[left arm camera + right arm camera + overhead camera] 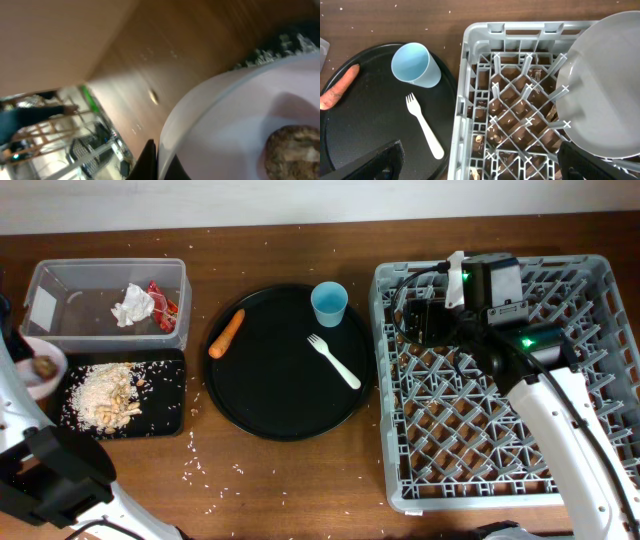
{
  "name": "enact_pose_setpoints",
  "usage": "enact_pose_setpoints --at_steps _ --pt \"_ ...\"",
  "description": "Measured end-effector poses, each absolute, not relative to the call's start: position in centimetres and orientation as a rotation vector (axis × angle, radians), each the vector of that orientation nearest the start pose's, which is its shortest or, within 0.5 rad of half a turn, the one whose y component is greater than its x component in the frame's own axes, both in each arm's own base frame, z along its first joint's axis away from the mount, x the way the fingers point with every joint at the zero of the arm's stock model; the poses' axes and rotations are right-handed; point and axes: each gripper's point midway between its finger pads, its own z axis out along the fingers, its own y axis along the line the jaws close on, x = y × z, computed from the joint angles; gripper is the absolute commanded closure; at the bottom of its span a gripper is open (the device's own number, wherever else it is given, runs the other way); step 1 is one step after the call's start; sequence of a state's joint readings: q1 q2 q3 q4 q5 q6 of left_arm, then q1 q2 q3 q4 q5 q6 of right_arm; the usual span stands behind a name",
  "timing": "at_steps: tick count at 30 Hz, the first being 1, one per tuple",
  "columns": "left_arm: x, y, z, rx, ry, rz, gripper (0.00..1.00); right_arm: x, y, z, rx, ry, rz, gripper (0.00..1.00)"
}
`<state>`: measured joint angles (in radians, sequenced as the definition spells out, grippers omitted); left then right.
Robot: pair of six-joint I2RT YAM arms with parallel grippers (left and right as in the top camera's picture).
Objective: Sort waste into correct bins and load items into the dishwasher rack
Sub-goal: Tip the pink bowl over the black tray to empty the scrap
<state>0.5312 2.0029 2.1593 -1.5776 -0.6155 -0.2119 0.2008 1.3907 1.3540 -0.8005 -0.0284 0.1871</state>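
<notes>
My left gripper (pixel 159 161) is shut on the rim of the small white bowl (pixel 40 368), which holds a brownish food scrap (pixel 292 150), at the table's left edge beside the shallow black tray (pixel 165 395) of pale rice (pixel 105 395). The clear tub (pixel 105 275) holds the crumpled napkin (pixel 132 305) and the red wrapper (pixel 162 305). My right gripper (pixel 480 165) is open over the dishwasher rack's (pixel 480 470) far-left corner. The grey-green bowl (pixel 605 85) leans on the pegs by its right finger. The carrot (pixel 226 333), blue cup (pixel 329 303) and white fork (pixel 335 361) lie on the round black tray (pixel 270 405).
Loose rice grains are scattered on the wooden table (pixel 290 480) in front of the round tray and the shallow tray. Grains and scraps also lie under the rack's lattice (pixel 520 145). The right arm (pixel 570 420) stretches across the rack.
</notes>
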Motion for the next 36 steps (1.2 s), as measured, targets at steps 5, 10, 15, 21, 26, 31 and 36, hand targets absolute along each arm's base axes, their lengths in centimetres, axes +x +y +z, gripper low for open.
enact_pose_setpoints --at_steps 5,10,15,21,26,31,36 --pt "34.6 33.5 27.5 -0.837 2.492 1.170 1.00 37.6 8.2 24.1 -0.030 2.420 0.212 0.03" --pt "36.7 34.7 29.3 -0.483 2.539 1.304 1.00 37.6 8.2 24.1 -0.029 2.420 0.213 0.03" --pt "41.0 33.9 32.1 -0.155 2.459 1.427 1.00 37.6 8.1 24.1 -0.030 2.422 0.212 0.02" --pt "44.4 31.0 34.5 0.076 2.377 1.551 1.00 37.4 8.1 23.9 -0.030 2.432 0.210 0.02" --pt "44.8 29.2 35.0 0.135 2.379 1.618 1.00 37.4 8.1 23.9 -0.030 2.432 0.210 0.03" --pt "39.8 27.3 39.1 0.142 2.403 1.629 1.00 37.4 8.1 23.9 -0.029 2.432 0.210 0.02" --pt "35.7 26.3 38.9 0.023 2.490 1.590 1.00 37.1 8.0 23.2 -0.030 2.464 0.204 0.03"
